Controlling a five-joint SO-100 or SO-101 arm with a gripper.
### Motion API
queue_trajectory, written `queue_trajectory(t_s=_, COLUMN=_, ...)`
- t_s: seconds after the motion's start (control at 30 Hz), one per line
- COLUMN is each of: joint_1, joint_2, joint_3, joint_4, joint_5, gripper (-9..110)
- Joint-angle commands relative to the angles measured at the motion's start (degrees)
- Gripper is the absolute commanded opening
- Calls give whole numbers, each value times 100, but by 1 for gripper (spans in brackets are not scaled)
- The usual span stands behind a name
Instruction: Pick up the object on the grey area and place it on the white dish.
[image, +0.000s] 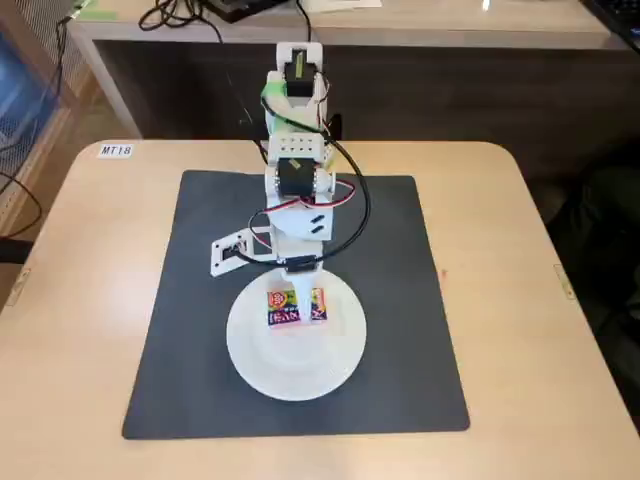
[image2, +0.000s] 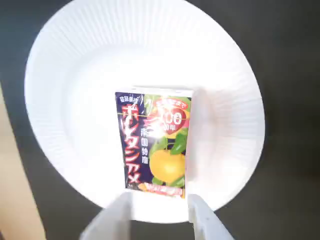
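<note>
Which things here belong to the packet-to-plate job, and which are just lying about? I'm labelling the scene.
Job: packet, white plate, dark mat, gripper.
Lying about: table label, cables on the desk behind.

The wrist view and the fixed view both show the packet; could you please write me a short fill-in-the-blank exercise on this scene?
1. The packet lies on the white ____.
2. The plate rests on a dark grey ____.
3. In the wrist view, the fruit printed on the packet is ____ in colour.
4. The gripper hangs over the plate's ____.

Missing words: plate; mat; yellow; rim
</note>
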Motion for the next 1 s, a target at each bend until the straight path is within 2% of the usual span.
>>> queue_trajectory(t_s=0.0, joint_1=35, joint_2=1310, joint_3=299, joint_4=9, joint_5=255, gripper=0)
queue_trajectory(t_s=0.2, joint_1=193, joint_2=4368, joint_3=3208, joint_4=-1459, joint_5=1011, gripper=0)
queue_trajectory(t_s=0.47, joint_1=299, joint_2=6829, joint_3=5915, joint_4=-2188, joint_5=914, gripper=0)
queue_trajectory(t_s=0.97, joint_1=308, joint_2=10063, joint_3=9281, joint_4=-2347, joint_5=659, gripper=0)
